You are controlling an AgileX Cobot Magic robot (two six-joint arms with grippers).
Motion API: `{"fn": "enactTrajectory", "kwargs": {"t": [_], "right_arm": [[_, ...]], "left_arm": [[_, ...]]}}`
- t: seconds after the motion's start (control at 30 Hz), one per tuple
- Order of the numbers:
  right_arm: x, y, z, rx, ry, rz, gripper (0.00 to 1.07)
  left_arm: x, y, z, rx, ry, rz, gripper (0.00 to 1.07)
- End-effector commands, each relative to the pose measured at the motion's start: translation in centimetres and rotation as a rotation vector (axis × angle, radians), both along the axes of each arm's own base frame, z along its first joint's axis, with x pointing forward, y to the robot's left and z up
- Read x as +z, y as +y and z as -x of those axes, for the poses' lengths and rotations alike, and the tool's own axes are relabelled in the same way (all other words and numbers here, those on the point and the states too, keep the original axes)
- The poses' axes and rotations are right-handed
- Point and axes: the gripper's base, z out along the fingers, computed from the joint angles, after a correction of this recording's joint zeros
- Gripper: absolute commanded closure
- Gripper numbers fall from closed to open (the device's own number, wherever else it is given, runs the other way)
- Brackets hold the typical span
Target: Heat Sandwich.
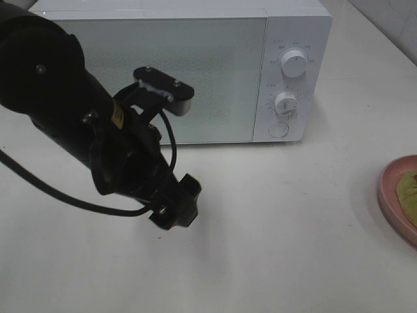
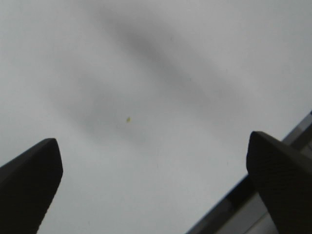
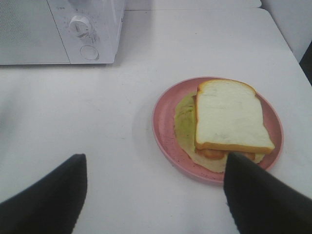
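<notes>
The sandwich [image 3: 229, 119] is sitting on the pink plate [image 3: 163, 124], a white bread slice on top with an orange filling and a yellowish-green layer peeking out under it. The plate is resting on the white table [image 3: 97, 122], well off to the right of the microwave [image 1: 195, 65]; in the high view you're only seeing the plate's edge and a bit of green [image 1: 408, 188] at the right border. Your right gripper [image 3: 156, 195] is hovering just short of the plate, jaws spread wide, gripping nothing; one fingertip [image 3: 258, 195] is overlapping the plate's near rim in the wrist view. The microwave door is closed, two white knobs [image 1: 294, 64] and a round button [image 1: 279, 129] on its right panel. Your left gripper [image 2: 156, 175] is hanging over bare table in front of the microwave, jaws wide apart and empty. A tiny yellowish speck [image 2: 128, 119] is lying on the table below it.
</notes>
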Motion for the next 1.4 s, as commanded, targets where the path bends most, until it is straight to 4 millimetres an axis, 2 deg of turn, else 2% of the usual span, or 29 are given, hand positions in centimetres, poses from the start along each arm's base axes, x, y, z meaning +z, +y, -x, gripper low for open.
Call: {"fn": "enactTrajectory", "kwargs": {"t": [0.03, 0.13, 0.43, 0.53, 0.67, 0.7, 0.77, 0.83, 0.87, 0.97, 1.0, 1.03, 1.13, 1.17, 1.33, 1.4], "right_arm": [[0.0, 0.0, 0.4, 0.002, -0.036, 0.008, 0.33], [0.0, 0.0, 0.4, 0.002, -0.036, 0.008, 0.33], [0.0, 0.0, 0.4, 0.002, -0.036, 0.008, 0.33], [0.0, 0.0, 0.4, 0.002, -0.036, 0.008, 0.33], [0.0, 0.0, 0.4, 0.002, -0.036, 0.008, 0.33], [0.0, 0.0, 0.4, 0.002, -0.036, 0.008, 0.33], [0.0, 0.0, 0.4, 0.002, -0.036, 0.008, 0.33], [0.0, 0.0, 0.4, 0.002, -0.036, 0.008, 0.33], [0.0, 0.0, 0.4, 0.002, -0.036, 0.008, 0.33], [0.0, 0.0, 0.4, 0.002, -0.036, 0.008, 0.33], [0.0, 0.0, 0.4, 0.002, -0.036, 0.008, 0.33], [0.0, 0.0, 0.4, 0.002, -0.036, 0.008, 0.33], [0.0, 0.0, 0.4, 0.002, -0.036, 0.008, 0.33], [0.0, 0.0, 0.4, 0.002, -0.036, 0.008, 0.33], [0.0, 0.0, 0.4, 0.002, -0.036, 0.008, 0.33], [0.0, 0.0, 0.4, 0.002, -0.036, 0.008, 0.33]], "left_arm": [[-0.1, 1.0, 0.4, 0.030, 0.077, -0.064, 0.08], [-0.3, 2.9, -0.2, 0.096, 0.168, -0.119, 0.09], [-0.4, 7.2, -2.2, 0.242, 0.265, -0.176, 0.09], [-0.4, 8.1, -2.3, 0.269, 0.268, -0.172, 0.09], [0.3, 11.6, -1.6, 0.381, 0.243, -0.129, 0.09], [0.3, 11.6, -1.6, 0.381, 0.243, -0.129, 0.09], [1.2, 14.2, -1.0, 0.467, 0.212, -0.094, 0.09], [1.4, 15.0, -0.7, 0.493, 0.202, -0.085, 0.09], [2.3, 16.9, -0.1, 0.554, 0.170, -0.064, 0.09], [3.7, 19.3, 0.8, 0.629, 0.102, -0.042, 0.09], [3.7, 19.3, 0.8, 0.629, 0.102, -0.042, 0.09], [4.5, 20.9, 1.7, 0.686, 0.056, -0.035, 0.09], [5.2, 22.8, 3.1, 0.775, 0.005, -0.020, 0.09], [5.7, 23.8, 4.1, 0.830, -0.022, -0.008, 0.09], [6.2, 24.6, 5.4, 0.882, -0.065, 0.010, 0.09], [6.8, 24.6, 6.9, 0.881, -0.108, 0.023, 0.09]]}}
